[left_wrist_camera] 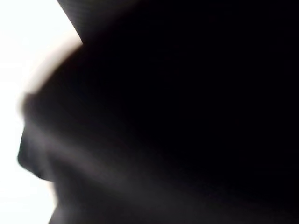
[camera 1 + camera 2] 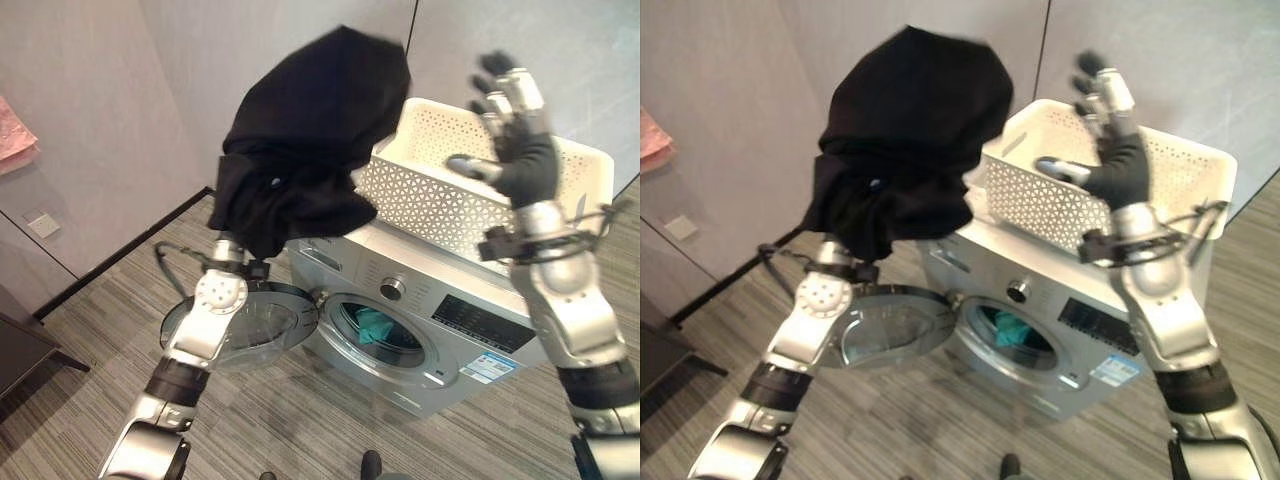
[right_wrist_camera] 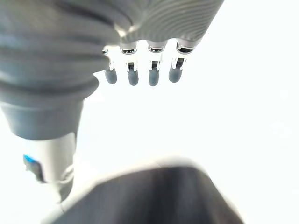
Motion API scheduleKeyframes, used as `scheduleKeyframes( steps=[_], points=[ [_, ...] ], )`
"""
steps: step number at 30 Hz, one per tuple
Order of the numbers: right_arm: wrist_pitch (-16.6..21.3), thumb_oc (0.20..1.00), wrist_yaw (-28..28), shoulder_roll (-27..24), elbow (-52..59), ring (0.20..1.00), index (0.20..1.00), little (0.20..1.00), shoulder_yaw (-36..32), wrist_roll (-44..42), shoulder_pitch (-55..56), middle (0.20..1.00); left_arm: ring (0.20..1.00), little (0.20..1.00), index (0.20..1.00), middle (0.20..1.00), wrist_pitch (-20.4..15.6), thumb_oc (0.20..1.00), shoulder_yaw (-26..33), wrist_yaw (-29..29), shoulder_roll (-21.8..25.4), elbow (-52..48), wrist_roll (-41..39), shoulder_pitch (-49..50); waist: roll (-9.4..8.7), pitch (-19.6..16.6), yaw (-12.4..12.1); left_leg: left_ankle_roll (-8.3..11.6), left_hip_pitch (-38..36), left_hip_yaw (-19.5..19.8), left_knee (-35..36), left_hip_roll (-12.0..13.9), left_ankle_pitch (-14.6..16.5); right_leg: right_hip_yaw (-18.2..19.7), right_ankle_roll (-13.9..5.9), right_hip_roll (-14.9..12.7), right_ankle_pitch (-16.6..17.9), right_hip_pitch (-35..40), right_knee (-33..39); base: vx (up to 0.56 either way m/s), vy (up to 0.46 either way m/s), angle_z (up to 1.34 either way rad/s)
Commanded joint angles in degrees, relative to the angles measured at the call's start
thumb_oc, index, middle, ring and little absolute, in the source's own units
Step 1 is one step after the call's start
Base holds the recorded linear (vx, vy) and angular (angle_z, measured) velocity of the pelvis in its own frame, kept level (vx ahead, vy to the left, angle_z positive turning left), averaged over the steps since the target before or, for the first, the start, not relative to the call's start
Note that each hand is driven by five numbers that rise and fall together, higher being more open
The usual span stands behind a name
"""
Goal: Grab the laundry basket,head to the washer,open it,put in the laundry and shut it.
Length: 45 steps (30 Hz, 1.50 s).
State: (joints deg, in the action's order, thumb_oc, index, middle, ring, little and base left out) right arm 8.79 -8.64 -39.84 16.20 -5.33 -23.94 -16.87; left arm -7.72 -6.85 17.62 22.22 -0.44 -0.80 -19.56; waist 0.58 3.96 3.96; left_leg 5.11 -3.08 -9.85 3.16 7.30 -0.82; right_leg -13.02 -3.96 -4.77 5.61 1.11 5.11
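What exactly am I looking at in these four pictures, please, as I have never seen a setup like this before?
This is a humanoid robot doing laundry. The two wide pictures come from a stereo camera on its head, looking down at the work. They show a silver washing machine with its round door swung open and something teal inside the drum. A white perforated laundry basket stands on top of the washer.

The left arm is raised with a black garment draped over its hand, so the fingers are hidden. The left wrist camera looks along that hand and sees mostly the dark cloth.

The right hand is lifted in front of the basket, fingers spread and holding nothing. The right wrist camera shows its straight fingers from very close.
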Motion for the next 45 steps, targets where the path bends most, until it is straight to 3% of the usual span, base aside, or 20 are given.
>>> scheduleKeyframes(
  steps=[1, 2, 7, 17, 19, 25, 26, 27, 29, 30, 33, 34, 35, 38, 40, 41, 43, 45],
  points=[
    [4.8, 1.0, -4.7, -1.5, 0.6, 1.0, 1.0, 1.0, -12.9, 2.5, 7.3, 1.0, 0.2, 0.2, 0.2, 0.2, -5.3, 0.2, 4.1, 0.4, 4.3, -3.0, 1.7, 5.3, -1.88, -5.3, 1.6, -2.27, 5.6, -1.4, 1.6, -3.4, -2.9, 2.6, -1.47, 1.5, -12.6, 6.8, -2.8, 0.07, 0.019, -0.01],
    [4.8, 1.0, -4.7, -1.4, 1.0, 1.0, 1.0, 1.0, -13.2, 2.5, 7.9, 1.0, 0.2, 0.2, 0.2, 0.2, -5.3, 0.2, 4.0, 0.2, 4.3, -3.3, 1.6, 5.6, -1.92, -5.5, 1.4, -2.29, 5.6, -1.4, 1.6, -3.4, -2.9, 2.6, -1.49, 1.4, -12.6, 6.8, -2.8, 0.05, 0.018, -0.02],
    [3.6, 1.0, -10.4, -0.2, -4.8, 1.0, 1.0, 1.0, -28.9, 9.4, 21.4, 1.0, 0.2, 0.2, 0.2, 0.2, -6.2, 0.2, 10.4, -0.7, 5.1, -3.5, 1.5, 15.5, -1.77, -6.2, 3.0, -2.77, 5.1, -2.1, 1.8, -3.9, -1.6, 3.6, -2.05, 0.8, -12.5, 6.6, -2.9, 0.07, 0.033, -0.07],
    [-0.1, 1.0, -12.9, 10.5, -24.4, 1.0, 1.0, 1.0, -28.6, 10.2, 31.9, 1.0, 0.2, 0.2, 0.2, 0.2, -7.8, 0.2, 12.1, -2.0, 3.0, -2.9, -1.3, 21.7, -1.79, -6.1, 3.3, -3.31, 4.3, -2.9, 1.8, -4.2, -0.4, 4.2, -2.5, 0.1, -12.2, 6.3, -3.2, 0.03, 0.014, -0.06],
    [-2.1, 1.0, -15.9, 12.6, -35.8, 1.0, 1.0, 1.0, -27.8, 11.4, 32.4, 1.0, 0.2, 0.2, 0.2, 0.2, -8.3, 0.2, 9.3, -4.7, 1.4, -3.5, -4.8, 23.7, -1.78, -5.8, 2.8, -3.48, 4.5, -2.7, 1.8, -4.5, -0.1, 3.9, -2.68, -0.1, -11.8, 6.4, -2.8, 0.04, 0.014, 0.0],
    [-4.7, 1.0, -18.4, 14.3, -54.2, 1.0, 1.0, 1.0, -21.5, 12.5, 28.9, 1.0, 0.2, 0.2, 0.2, 0.2, -7.7, 0.2, 2.6, -8.5, -0.6, -2.8, -10.4, 24.9, -1.85, -4.8, 1.0, -3.96, 4.6, -2.3, 1.3, -4.7, 0.4, 3.6, -3.21, -0.7, -11.6, 6.7, -2.3, 0.03, 0.013, 0.0],
    [-3.8, 1.0, -16.6, 15.9, -66.3, 1.0, 1.0, 1.0, -18.4, 6.3, 25.3, 1.0, 0.2, 0.2, 0.2, 0.2, -7.4, 0.2, -0.5, -9.7, -0.4, -2.7, -11.9, 24.6, -2.14, -4.0, 0.0, -4.19, 4.9, -2.4, 0.0, -4.9, 1.3, 3.7, -3.52, -1.2, -11.6, 7.0, -2.2, 0.04, 0.035, -0.03],
    [-4.0, 1.0, -15.6, 16.8, -71.6, 1.0, 1.0, 1.0, -16.5, 3.8, 23.6, 1.0, 0.2, 0.2, 0.2, 0.2, -6.8, 0.2, -2.3, -10.6, -0.3, -2.3, -12.8, 24.3, -2.36, -3.5, -0.8, -4.28, 5.6, -2.1, -1.6, -4.9, 2.0, 3.5, -3.62, -1.5, -11.8, 7.5, -2.2, 0.02, 0.033, -0.01],
    [-3.6, 1.0, -15.4, 16.6, -72.4, 1.0, 1.0, 1.0, -16.4, 3.5, 23.1, 1.0, 0.2, 0.2, 0.2, 0.2, -6.9, 0.2, -2.2, -10.6, -0.3, -2.3, -12.9, 24.1, -2.36, -3.4, -0.8, -4.3, 6.0, -2.2, -2.0, -4.8, 1.9, 3.5, -3.56, -1.4, -11.5, 7.2, -2.1, -0.02, 0.017, 0.01],
    [-5.1, 1.0, -12.8, 20.5, -81.4, 1.0, 1.0, 1.0, -8.7, 2.2, 17.6, 1.0, 0.2, 0.2, 0.2, 0.2, -5.7, 0.2, -8.1, -12.5, 0.2, -1.1, -14.5, 22.8, -2.69, -1.4, -3.1, -5.16, 8.9, -1.1, -6.9, -5.1, 4.6, 2.8, -3.72, -2.5, -12.6, 6.8, -4.0, -0.03, 0.061, 0.03],
    [-5.6, 1.0, -9.2, 24.2, -86.4, 1.0, 1.0, 1.0, -5.4, -2.1, 14.3, 1.0, 0.2, 0.2, 0.2, 0.2, -4.8, 0.2, -12.9, -14.1, 1.2, -0.2, -15.0, 20.2, -2.12, -0.1, -4.1, -6.67, 9.3, -1.0, -9.1, -5.4, 6.8, 2.5, -4.03, -3.1, -14.5, 3.7, -11.9, -0.01, 0.125, 0.08],
    [-5.8, 1.0, -8.0, 25.9, -88.2, 1.0, 1.0, 1.0, -3.4, -4.1, 12.3, 1.0, 0.2, 0.2, 0.2, 0.2, -4.7, 0.2, -16.6, -14.8, 1.6, 0.4, -14.3, 17.9, -1.54, 0.9, -4.0, -8.06, 8.4, 0.0, -9.7, -6.3, 8.1, 2.8, -5.59, -4.0, -12.7, -0.5, -20.8, 0.0, 0.143, 0.03],
    [-5.8, 1.0, -7.9, 25.9, -88.3, 1.0, 1.0, 1.0, -3.4, -4.2, 12.2, 1.0, 0.2, 0.2, 0.2, 0.2, -4.8, 0.2, -16.6, -14.8, 1.6, 0.5, -14.2, 17.7, -1.52, 0.9, -4.1, -8.1, 8.7, -0.1, -9.7, -6.2, 7.8, 2.9, -5.55, -4.0, -12.6, -0.9, -21.0, -0.02, 0.173, -0.07],
    [-6.7, 1.0, -7.8, 27.1, -88.9, 1.0, 1.0, 1.0, -0.1, -4.3, 8.7, 1.0, 0.2, 0.2, 0.2, 0.2, -4.9, 0.2, -21.4, -14.8, 1.3, 2.2, -13.3, 13.7, 0.09, 3.5, -2.9, -10.53, 8.0, 0.8, -11.0, -7.0, 9.1, 5.0, -7.16, -5.3, -8.6, -8.1, -34.7, -0.01, 0.157, -0.04],
    [-7.0, 1.0, -8.2, 27.6, -89.3, 1.0, 1.0, 1.0, 0.8, -3.6, 7.6, 1.0, 0.2, 0.2, 0.2, 0.2, -4.8, 0.2, -23.3, -14.9, 0.8, 3.2, -13.3, 11.9, 1.21, 4.4, -2.7, -11.1, 7.7, 0.9, -11.7, -6.9, 9.8, 4.8, -6.94, -6.5, -8.6, -10.5, -37.6, 0.04, 0.096, 0.0],
    [-7.0, 1.0, -8.2, 27.6, -89.3, 1.0, 1.0, 1.0, 0.8, -3.6, 7.6, 1.0, 0.2, 0.2, 0.2, 0.2, -4.8, 0.2, -23.3, -14.9, 0.7, 3.2, -13.3, 11.9, 1.19, 4.4, -2.7, -11.11, 7.7, 0.9, -11.7, -7.0, 9.8, 4.8, -6.95, -6.6, -8.6, -10.6, -37.7, 0.12, 0.029, 0.02],
    [-7.9, 1.0, -8.6, 26.9, -91.8, 1.0, 1.0, 1.0, 1.0, -3.2, 6.1, 1.0, 0.2, 0.2, 0.2, 0.2, -4.8, 0.2, -25.9, -15.8, -0.4, 5.9, -13.0, 9.4, 2.33, 5.0, -2.1, -10.07, 5.8, 2.2, -10.5, -6.7, 11.0, 5.6, -5.65, -9.4, -12.2, -12.2, -31.6, 0.17, -0.006, 0.07],
    [-8.5, 1.0, -8.6, 26.4, -92.8, 1.0, 1.0, 1.0, 0.8, -3.0, 5.3, 1.0, 0.2, 0.2, 0.2, 0.2, -4.4, 0.2, -26.5, -16.2, -1.9, 7.9, -13.5, 8.3, 2.16, 4.9, -2.0, -9.04, 5.6, 2.4, -10.2, -6.7, 11.6, 6.4, -5.83, -12.4, -10.2, -13.0, -23.6, 0.11, -0.092, 0.04]
  ],
)
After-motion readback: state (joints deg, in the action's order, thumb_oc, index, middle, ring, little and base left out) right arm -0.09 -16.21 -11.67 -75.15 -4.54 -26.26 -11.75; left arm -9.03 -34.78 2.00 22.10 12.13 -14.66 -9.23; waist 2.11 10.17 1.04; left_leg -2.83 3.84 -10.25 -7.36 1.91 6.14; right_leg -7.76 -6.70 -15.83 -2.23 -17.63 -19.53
